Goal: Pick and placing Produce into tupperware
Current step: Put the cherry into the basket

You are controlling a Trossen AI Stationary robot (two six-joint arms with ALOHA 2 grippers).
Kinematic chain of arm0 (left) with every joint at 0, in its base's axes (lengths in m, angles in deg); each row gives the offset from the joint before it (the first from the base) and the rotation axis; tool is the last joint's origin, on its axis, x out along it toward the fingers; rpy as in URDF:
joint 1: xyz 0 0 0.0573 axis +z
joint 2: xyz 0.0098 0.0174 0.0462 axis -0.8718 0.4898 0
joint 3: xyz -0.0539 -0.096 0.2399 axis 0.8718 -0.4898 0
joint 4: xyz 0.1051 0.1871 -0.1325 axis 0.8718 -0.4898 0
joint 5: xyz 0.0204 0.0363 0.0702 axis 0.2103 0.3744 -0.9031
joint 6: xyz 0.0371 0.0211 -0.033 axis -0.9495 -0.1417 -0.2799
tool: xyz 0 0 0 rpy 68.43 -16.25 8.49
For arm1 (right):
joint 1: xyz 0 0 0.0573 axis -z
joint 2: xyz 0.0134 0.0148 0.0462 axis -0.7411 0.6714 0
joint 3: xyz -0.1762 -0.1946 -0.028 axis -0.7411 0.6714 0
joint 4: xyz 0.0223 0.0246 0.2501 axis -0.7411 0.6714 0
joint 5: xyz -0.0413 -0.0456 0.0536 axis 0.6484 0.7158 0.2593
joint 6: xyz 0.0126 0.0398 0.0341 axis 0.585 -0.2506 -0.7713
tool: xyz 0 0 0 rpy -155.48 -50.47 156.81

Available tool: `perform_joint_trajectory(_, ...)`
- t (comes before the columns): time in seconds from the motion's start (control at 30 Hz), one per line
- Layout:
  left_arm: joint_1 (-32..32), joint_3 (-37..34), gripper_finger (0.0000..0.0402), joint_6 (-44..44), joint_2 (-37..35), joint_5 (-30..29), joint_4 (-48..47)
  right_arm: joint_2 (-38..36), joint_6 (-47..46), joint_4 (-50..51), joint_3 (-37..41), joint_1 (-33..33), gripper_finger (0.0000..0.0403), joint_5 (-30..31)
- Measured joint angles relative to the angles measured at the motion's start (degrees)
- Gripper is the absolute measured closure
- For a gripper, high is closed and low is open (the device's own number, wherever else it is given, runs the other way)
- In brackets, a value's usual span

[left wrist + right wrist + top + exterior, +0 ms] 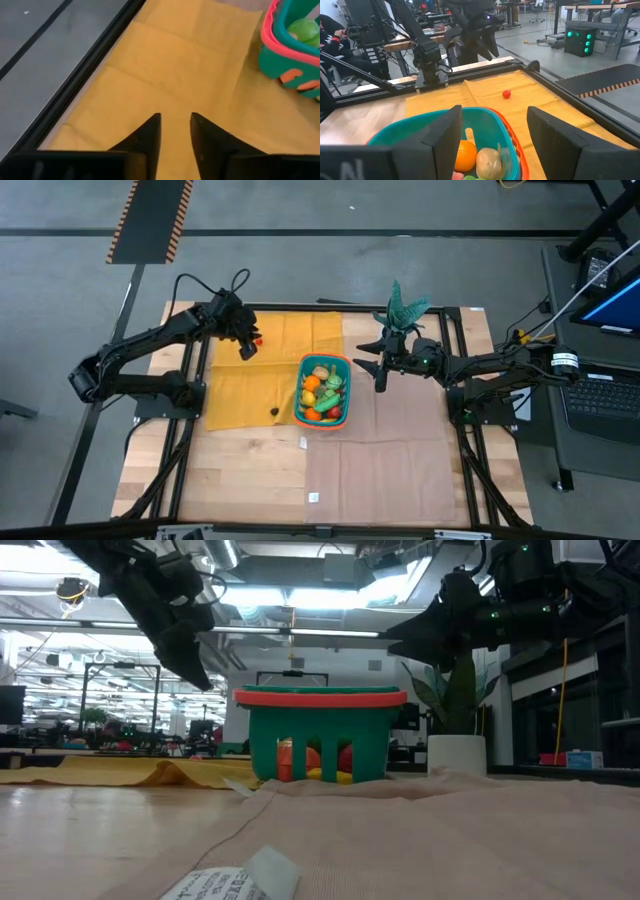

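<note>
The teal basket with the orange rim point(325, 357) point(320, 697) stands mid-table and holds several toy fruits and vegetables point(322, 392) point(470, 157). A small red piece of produce point(258, 340) point(506, 94) lies on the yellow cloth point(235, 385) at the far left. My left gripper point(247, 348) point(175, 117) hangs above the cloth right beside that red piece, fingers slightly apart with nothing between them. My right gripper point(368, 368) point(495, 112) hovers open and level just right of the basket, pointing at it. A small dark piece point(274, 411) lies on the cloth near the basket.
A potted green plant point(402, 308) in a white pot point(457, 752) stands behind my right gripper. A beige cloth point(400, 460) covers the table's right half. Paper tags point(313, 497) point(230, 885) lie near the front edge. Dark frame rails point(85, 80) run along the table's sides.
</note>
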Motion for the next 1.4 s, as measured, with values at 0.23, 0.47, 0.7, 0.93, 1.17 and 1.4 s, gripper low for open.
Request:
perform_joint_trajectory(0.23,0.11,0.0,0.022,-2.91,0.0,-0.02,-2.34,0.0,-0.02,0.02,0.0,0.0,0.0178,0.0)
perform_joint_trajectory(0.47,0.11,0.0,0.0179,-2.04,0.0,-0.01,-2.7,0.0,-0.02,0.02,0.0,0.0,0.0178,0.0)
perform_joint_trajectory(0.7,0.24,0.0,0.0181,-9.39,0.03,-0.03,-3.56,0.0,0.16,0.0,0.0,-0.02,0.0178,0.0)
perform_joint_trajectory(0.93,1.65,0.0,0.0178,-11.12,4.39,0.0,-3.94,0.0,3.13,-0.07,0.0,-0.02,0.0178,0.07)
perform_joint_trajectory(1.17,1.79,2.56,0.0182,-17.21,12.35,2.81,-6.66,0.0,3.3,-0.2,0.0,0.0,0.0178,0.13)
perform_joint_trajectory(1.4,2.94,7.03,0.0177,-24.51,17.71,2.67,-8.45,0.0,2.34,-0.17,0.0,0.0,0.0178,0.11)
